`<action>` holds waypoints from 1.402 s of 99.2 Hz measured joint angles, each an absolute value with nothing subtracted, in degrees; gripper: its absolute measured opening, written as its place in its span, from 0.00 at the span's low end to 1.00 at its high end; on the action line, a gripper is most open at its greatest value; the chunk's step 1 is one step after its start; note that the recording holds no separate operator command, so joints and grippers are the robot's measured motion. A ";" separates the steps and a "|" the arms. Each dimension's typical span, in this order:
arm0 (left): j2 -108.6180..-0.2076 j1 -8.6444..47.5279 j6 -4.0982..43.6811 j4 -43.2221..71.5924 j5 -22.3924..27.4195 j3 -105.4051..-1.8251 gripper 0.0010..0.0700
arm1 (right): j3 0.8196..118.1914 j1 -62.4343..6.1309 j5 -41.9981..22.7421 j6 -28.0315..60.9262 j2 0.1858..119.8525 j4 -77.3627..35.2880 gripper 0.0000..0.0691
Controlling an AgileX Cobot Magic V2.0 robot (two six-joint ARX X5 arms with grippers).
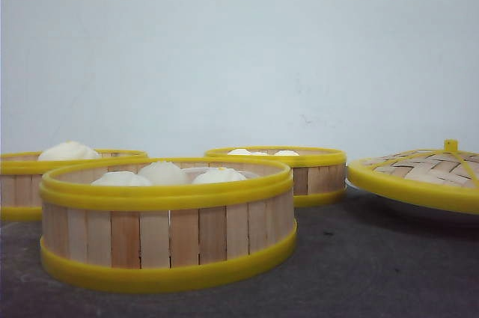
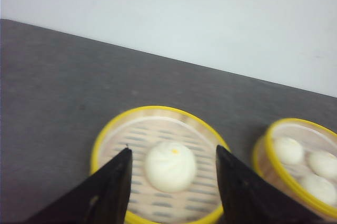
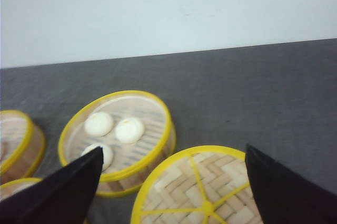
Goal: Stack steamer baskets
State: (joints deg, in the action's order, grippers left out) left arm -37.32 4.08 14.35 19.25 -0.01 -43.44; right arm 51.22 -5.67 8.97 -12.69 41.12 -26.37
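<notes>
Table: I see a dark grey surface [image 1: 359, 273] running back to a pale wall [image 1: 239, 41].

Near basket: my front camera has one steamer basket [image 1: 168, 239] closest to it, left of centre, upright on the table. Three white buns [image 1: 163, 173] sit inside, tops just above the rim.

Left basket: a second steamer basket [image 1: 22, 183] stands behind and left of the near one, cut by the frame edge, with one large bun [image 1: 69, 151] in it. I take this for the basket under my left wrist camera [image 2: 158, 166], where a single bun with a yellow dot [image 2: 170, 166] lies near the middle of the slatted floor.

Back basket: the third steamer basket [image 1: 310, 172] is farther back, right of centre, apart from the other two. Three small buns [image 3: 113, 129] show in it from the right wrist.

Stacking: none of the three rests on another; all stand separately on the table.

Lid: a domed woven lid [image 1: 426, 172] with yellow rim and knob lies at the right, on something white that I can barely make out beneath its edge.

Left gripper [image 2: 171, 155]: jaws spread wide, hovering above the one-bun basket, one finger [image 2: 108, 192] toward each side of the bun. Nothing held.

Right gripper [image 3: 174, 153]: jaws spread wide, empty, above the lid [image 3: 205, 192], with the back basket [image 3: 121, 137] just beyond.
</notes>
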 joint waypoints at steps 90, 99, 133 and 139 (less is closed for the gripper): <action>-38.33 14.15 13.93 18.17 8.54 -43.44 0.42 | 89.01 -11.88 14.57 -15.68 102.56 -32.34 0.69; -38.33 14.79 13.93 18.17 8.99 -43.44 0.42 | 90.52 -12.08 12.58 -16.67 107.15 -31.81 0.68; -38.28 15.94 13.93 18.79 8.99 -43.44 0.42 | 90.61 -13.06 8.75 -20.95 116.16 -27.86 0.60; -38.30 15.94 13.93 18.94 8.99 -43.44 0.42 | 90.61 -13.23 8.78 -21.67 116.95 -27.20 0.59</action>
State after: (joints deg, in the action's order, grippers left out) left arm -38.30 15.94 13.93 18.94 8.99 -43.44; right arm 90.61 -13.23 8.78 -21.67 116.95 -27.20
